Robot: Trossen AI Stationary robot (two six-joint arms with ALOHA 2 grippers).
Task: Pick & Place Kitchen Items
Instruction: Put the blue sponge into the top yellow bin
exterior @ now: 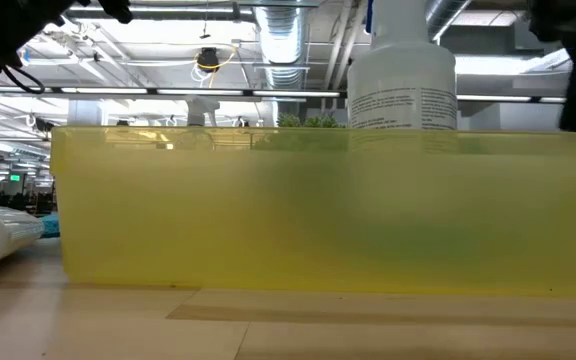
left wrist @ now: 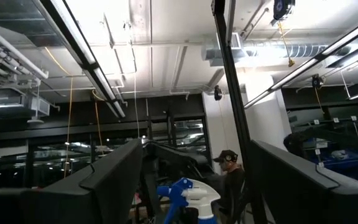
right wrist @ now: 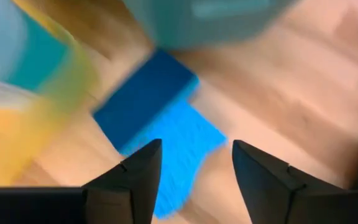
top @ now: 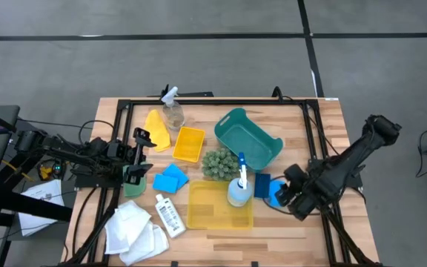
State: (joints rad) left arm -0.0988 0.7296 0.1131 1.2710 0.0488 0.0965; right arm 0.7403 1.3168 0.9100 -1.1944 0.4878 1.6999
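Two blue sponges lie flat on the table at the right: a dark blue one (top: 262,183) (right wrist: 145,93) and a bright blue one (top: 276,191) (right wrist: 179,143). My right gripper (top: 282,195) (right wrist: 194,180) hangs open just above them, tilted down, its fingers clear of both. A white spray bottle (top: 239,190) (exterior: 403,90) stands in the large yellow bin (top: 213,215). My left gripper (top: 144,141) waits open at the table's left, tilted upward. Two more blue sponges (top: 170,178), a lying white bottle (top: 169,216) and white cloths (top: 136,230) rest on the table.
The teal basket (top: 247,139) and a green bumpy ball (top: 217,163) sit mid-table. A small yellow bin (top: 189,143), a clear spray bottle (top: 173,111) and a yellow piece (top: 156,121) are at the far left. A person (left wrist: 229,163) shows beyond the table.
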